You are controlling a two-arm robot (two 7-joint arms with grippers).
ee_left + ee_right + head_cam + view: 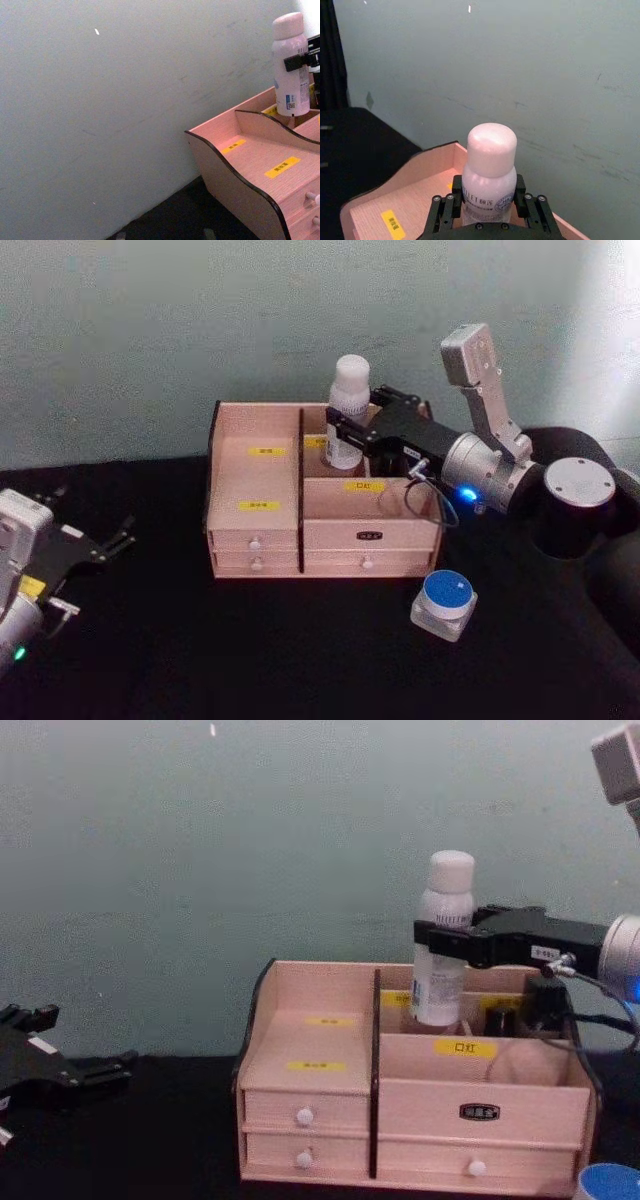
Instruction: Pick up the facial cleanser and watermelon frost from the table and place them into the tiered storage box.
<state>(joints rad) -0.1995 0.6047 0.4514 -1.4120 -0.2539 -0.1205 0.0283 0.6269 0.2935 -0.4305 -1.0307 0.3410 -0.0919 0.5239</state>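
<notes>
The facial cleanser (350,380), a white bottle with a rounded cap, is held upright over the back right compartment of the tiered storage box (250,480). My right gripper (345,435) is shut on the bottle's body, reaching in from the right. In the chest view the bottle (445,895) rises above the box (310,1040) with the right gripper (440,942) clamped at mid-height. The watermelon frost (445,602), a small white jar with a blue lid, sits on the table in front of the box's right corner. My left gripper (95,570) rests open at the far left.
A black cloth (300,660) covers the table. Close behind the box rises a pale green wall (150,330). The right arm's elbow and base (570,490) take up the right side. The box's left compartments (240,170) hold nothing.
</notes>
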